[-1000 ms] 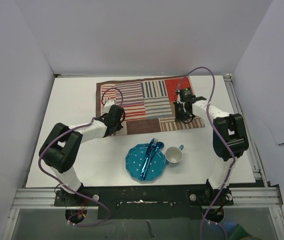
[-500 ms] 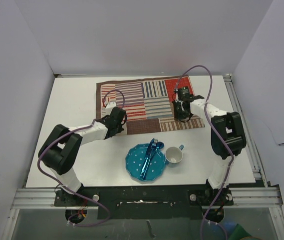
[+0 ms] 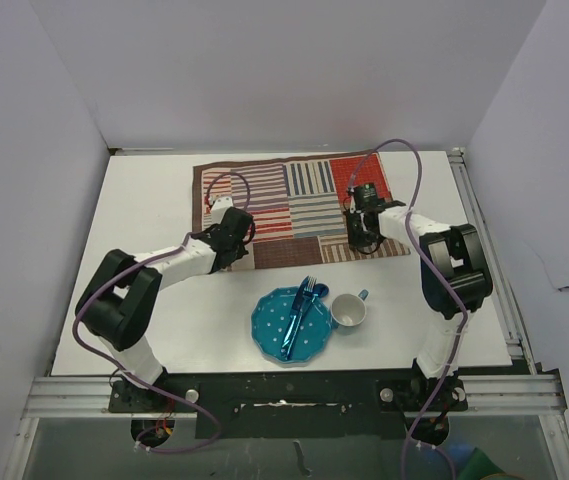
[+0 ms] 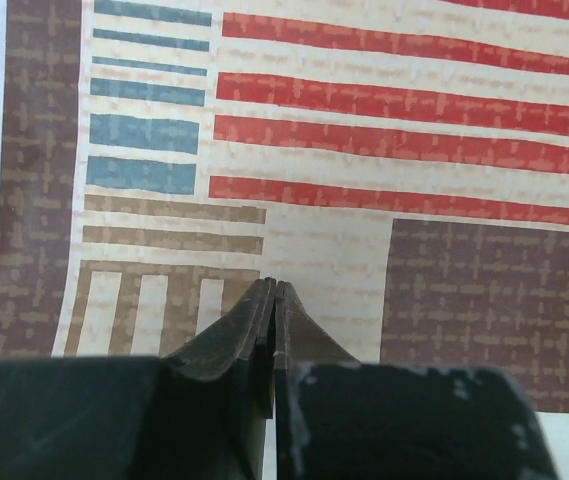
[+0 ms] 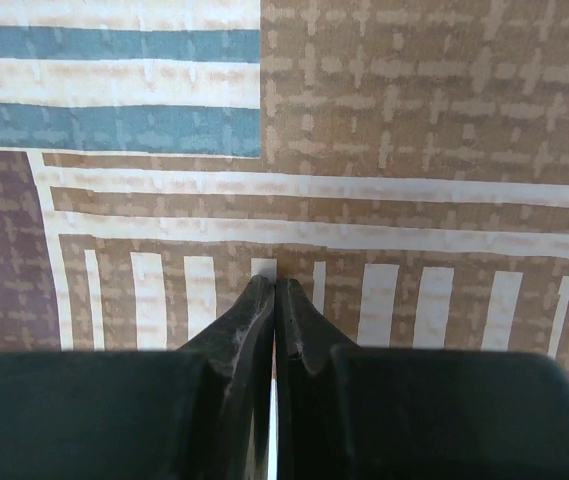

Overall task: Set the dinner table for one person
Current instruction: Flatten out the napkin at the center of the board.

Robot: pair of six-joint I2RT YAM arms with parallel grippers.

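Both tools sitting pressed together | left tool [image 3: 228,226] at mat [image 3: 299,200] near-left edge | right tool [image 3: 364,236] at near-right edge | mat lying on table [image 3: 149,230]

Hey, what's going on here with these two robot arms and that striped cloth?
Both arms reach to the near edge of the striped patchwork mat lying at the far side of the white table. The left claw and right claw are shut, tips on the cloth; whether they pinch it is unclear. A blue dotted plate carrying blue cutlery, and a mug beside it, sit off the mat.
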